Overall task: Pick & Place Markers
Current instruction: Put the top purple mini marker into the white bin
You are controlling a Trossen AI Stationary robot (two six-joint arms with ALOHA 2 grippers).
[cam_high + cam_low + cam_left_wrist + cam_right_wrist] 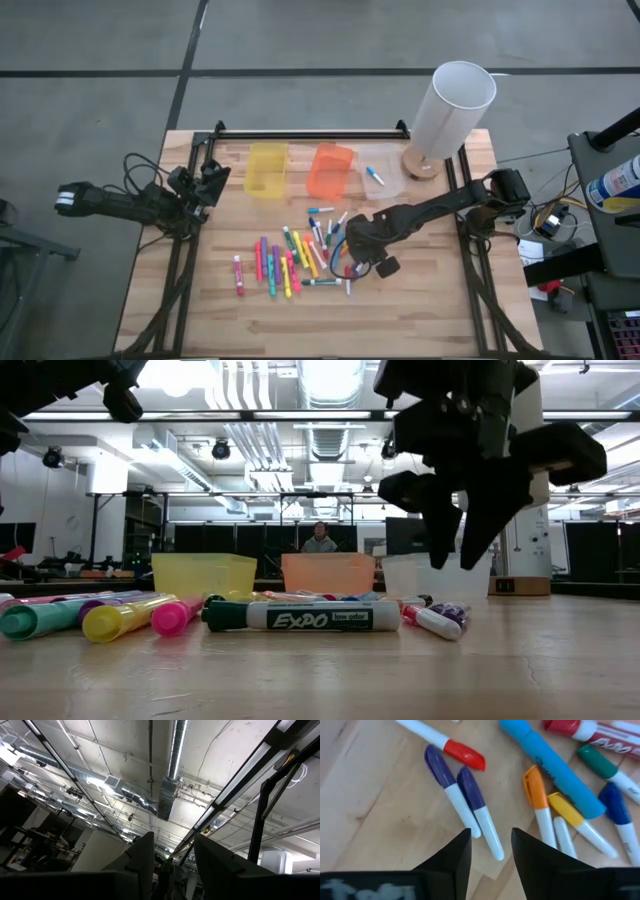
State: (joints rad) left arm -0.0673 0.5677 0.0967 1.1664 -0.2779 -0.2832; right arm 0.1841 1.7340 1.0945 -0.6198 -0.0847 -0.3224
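Many markers (295, 255) lie loose on the wooden table's middle; the low view shows them lying flat, a green-capped one (300, 616) nearest. My right gripper (352, 262) hangs open and empty just above the pile's right part, fingers pointing down (465, 535). In the right wrist view its gap (491, 850) stands over two purple-capped white markers (470, 795); orange, yellow, blue and red ones lie beside them. One blue-capped marker (375, 176) lies in the clear bin. My left gripper (212, 180) waits open at the table's left edge, facing the ceiling (173, 855).
A yellow bin (266, 168), an orange bin (331, 170) and a clear bin (388, 180) stand in a row at the far side. A tall white cylinder (450, 105) stands on a round wooden base at the far right. Bare wood (420, 300) lies near the front edge.
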